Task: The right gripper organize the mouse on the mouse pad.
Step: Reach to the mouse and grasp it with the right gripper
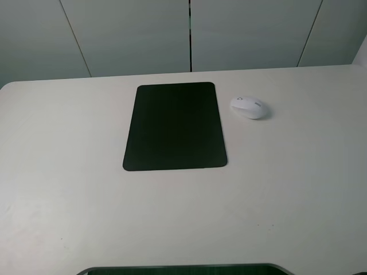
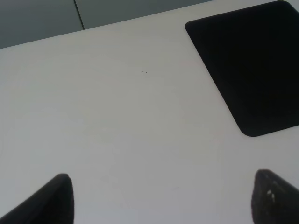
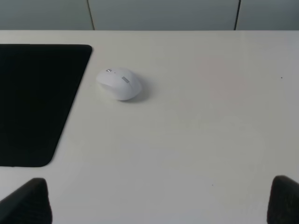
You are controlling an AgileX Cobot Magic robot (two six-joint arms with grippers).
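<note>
The white mouse (image 1: pixel 249 107) lies on the white table just right of the black mouse pad (image 1: pixel 175 126), near its far right corner, not on it. The right wrist view shows the mouse (image 3: pixel 119 83) beside the pad (image 3: pixel 37 100), well ahead of my right gripper (image 3: pixel 161 205), whose black fingertips (image 3: pixel 28 203) stand wide apart and empty. The left wrist view shows the pad (image 2: pixel 252 65) ahead of my left gripper (image 2: pixel 163 200), also open and empty. Neither gripper shows in the exterior high view.
The white table (image 1: pixel 183 217) carries only the pad and mouse. Grey wall panels (image 1: pixel 189 34) stand behind its far edge. A dark edge (image 1: pixel 183 269) shows at the front of the exterior high view.
</note>
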